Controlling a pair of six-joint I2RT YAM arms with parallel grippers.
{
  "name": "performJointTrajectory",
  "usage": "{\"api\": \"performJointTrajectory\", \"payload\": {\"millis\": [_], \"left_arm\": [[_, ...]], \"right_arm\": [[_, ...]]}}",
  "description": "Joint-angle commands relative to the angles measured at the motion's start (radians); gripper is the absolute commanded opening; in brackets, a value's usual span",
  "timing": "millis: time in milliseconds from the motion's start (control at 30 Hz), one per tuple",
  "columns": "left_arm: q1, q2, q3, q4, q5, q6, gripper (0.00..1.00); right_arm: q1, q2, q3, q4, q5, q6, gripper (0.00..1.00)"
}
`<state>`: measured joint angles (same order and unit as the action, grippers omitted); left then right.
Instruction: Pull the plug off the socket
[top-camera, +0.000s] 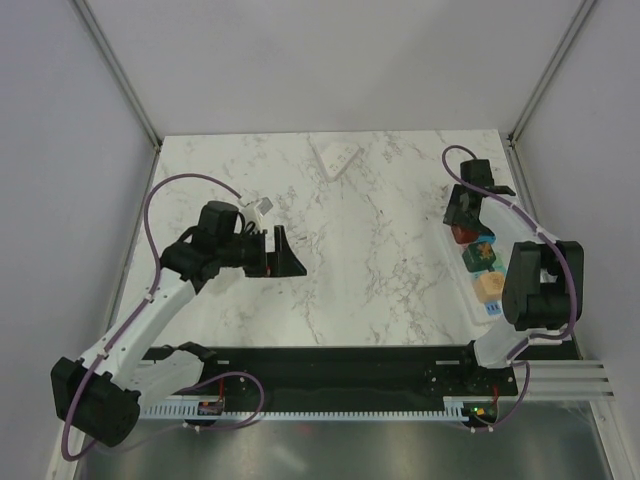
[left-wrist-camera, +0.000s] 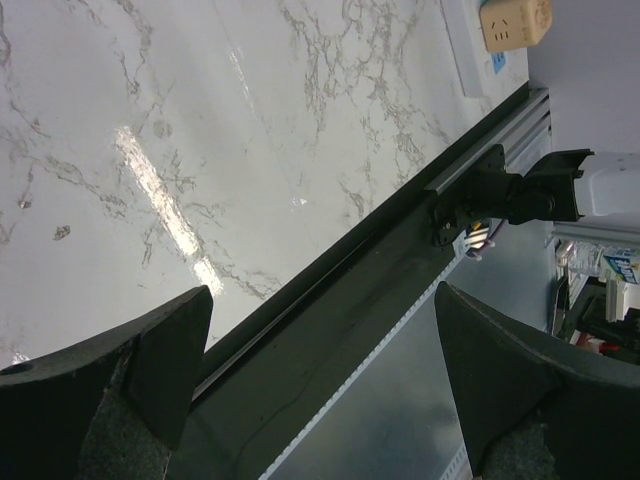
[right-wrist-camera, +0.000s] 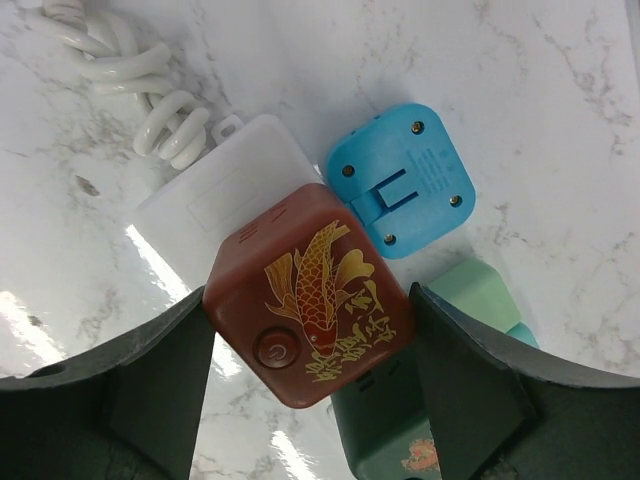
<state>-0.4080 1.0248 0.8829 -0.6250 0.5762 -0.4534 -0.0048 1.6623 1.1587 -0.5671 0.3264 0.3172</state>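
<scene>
"Right wrist view," the first inspector reads out, "shows your right gripper (right-wrist-camera: 310, 330) clamped on the red plug (right-wrist-camera: 310, 300). One finger presses against each side of the cube, and its gold fish print and round button face the lens."

"And where does that plug sit?" asks the second.

"At the cord end of the white power strip (right-wrist-camera: 215, 195), next to the coiled cord (right-wrist-camera: 130, 90). You cannot tell from this angle whether its pins are in the socket. A blue plug (right-wrist-camera: 400, 180) lies on its back on the table (right-wrist-camera: 560, 120) just beside the strip, pins folded flat. A teal plug (right-wrist-camera: 480, 290) sits close behind the red one."

"Top camera agrees. The strip runs along the table's right edge, with the red plug at its far end and an orange plug (top-camera: 489, 287) nearer the bases. Your left gripper (left-wrist-camera: 322, 300)?"

"Released. Its fingers are spread wide with nothing between them. From above it hangs over the left half of the table, well apart from the strip."
</scene>
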Motion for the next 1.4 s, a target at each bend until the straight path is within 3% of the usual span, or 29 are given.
{"api": "performJointTrajectory", "payload": {"millis": [0,267,500,600,633,733,967,1167,1267,1300,1367], "left_arm": [[-0.014,0.004,0.011,0.025,-0.015,-0.03,0.98],[-0.086,0.056,0.027,0.039,-0.065,-0.054,0.98],[-0.227,0.138,0.079,0.045,-0.151,-0.079,0.98],[-0.287,0.181,0.114,0.045,-0.185,-0.082,0.98],[-0.294,0.188,0.129,0.047,-0.19,-0.083,0.98],[-0.322,0.221,0.146,0.068,-0.194,-0.093,0.98],[-0.35,0.331,0.175,0.172,-0.147,-0.137,0.9],[-0.364,0.491,0.264,0.28,-0.107,-0.205,0.68],[-0.376,0.569,0.341,0.332,-0.081,-0.241,0.48],[-0.38,0.619,0.356,0.344,-0.072,-0.249,0.33],[-0.394,0.67,0.418,0.364,-0.072,-0.266,0.19]], "right_arm": [[0.048,0.047,-0.034,0.106,-0.237,0.201,0.22],[0.15,-0.01,-0.151,0.254,-0.273,0.492,0.25],[0.164,-0.019,-0.163,0.285,-0.289,0.475,0.38],[0.164,-0.041,-0.148,0.28,-0.319,0.41,0.57],[0.163,-0.044,-0.14,0.271,-0.322,0.393,0.68],[0.164,-0.073,-0.116,0.213,-0.319,0.306,0.82],[0.164,-0.226,-0.143,0.105,-0.291,0.165,0.98],[0.163,-0.288,-0.129,0.023,-0.285,0.114,0.98],[0.164,-0.346,-0.174,0.013,-0.262,0.144,0.98],[0.164,-0.364,-0.216,0.016,-0.257,0.17,0.97],[0.163,-0.422,-0.255,0.035,-0.254,0.186,0.96]]}}
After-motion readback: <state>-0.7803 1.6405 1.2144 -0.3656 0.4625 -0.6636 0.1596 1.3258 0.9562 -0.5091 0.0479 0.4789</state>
